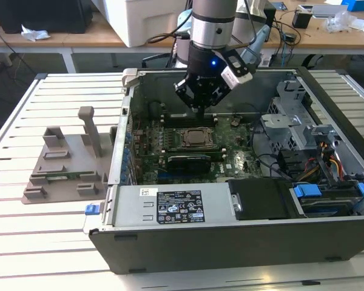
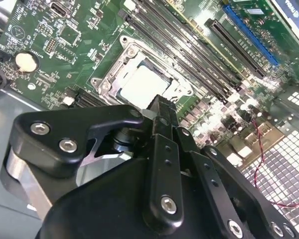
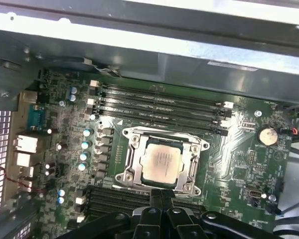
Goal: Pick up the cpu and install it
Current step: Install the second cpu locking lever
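While our arm hangs straight down into the open computer case [image 1: 242, 242] sitting on the slatted counter [image 1: 42, 242], the gripper [image 1: 197, 108] hovers just above the green motherboard [image 3: 239, 164]. Its jaws are pinched together with nothing between them, as both wrist views show. We can see the cpu [image 3: 162, 162] already lying flat in its metal-framed socket [image 3: 132, 154], silver top up, right below the fingertips [image 2: 162, 107]. Beside the case, a grey parts holder [image 1: 64, 163] rests on the counter.
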Controlling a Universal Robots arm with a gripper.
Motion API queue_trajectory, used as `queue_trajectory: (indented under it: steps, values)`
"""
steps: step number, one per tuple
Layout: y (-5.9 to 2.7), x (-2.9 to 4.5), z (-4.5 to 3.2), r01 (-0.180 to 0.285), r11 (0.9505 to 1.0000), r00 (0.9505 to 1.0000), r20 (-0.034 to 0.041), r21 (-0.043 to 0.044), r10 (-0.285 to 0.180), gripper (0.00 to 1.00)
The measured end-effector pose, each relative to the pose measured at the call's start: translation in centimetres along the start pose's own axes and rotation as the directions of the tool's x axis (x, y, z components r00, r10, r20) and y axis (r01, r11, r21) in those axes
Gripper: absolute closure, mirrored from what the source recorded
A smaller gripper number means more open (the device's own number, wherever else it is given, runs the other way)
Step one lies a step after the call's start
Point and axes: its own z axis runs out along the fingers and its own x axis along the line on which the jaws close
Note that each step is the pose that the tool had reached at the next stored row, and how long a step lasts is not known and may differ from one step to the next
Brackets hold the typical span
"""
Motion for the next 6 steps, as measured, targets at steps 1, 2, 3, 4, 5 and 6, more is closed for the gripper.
queue_trajectory:
  steps: [1,2,3,4,5,6]
  values:
    - [0.0,0.01,0.0,0.0,1.0,1.0,0.0001,-0.0001,0.0,0.89]
    - [0.0,0.01,-0.02,0.0,1.0,1.0,-0.0002,0.0002,0.0,0.89]
    - [0.0,0.01,-0.02,0.0,1.0,1.0,-0.0001,0.0001,0.0,0.89]
    - [0.0,0.01,-0.02,0.0,1.0,1.0,-0.0001,0.0002,0.0,0.89]
    - [0.0,0.01,-0.02,0.0,1.0,1.0,-0.0001,0.0002,0.0,0.89]
    - [0.0,0.01,-0.02,0.0,1.0,1.0,-0.0001,0.0002,0.0,0.89]
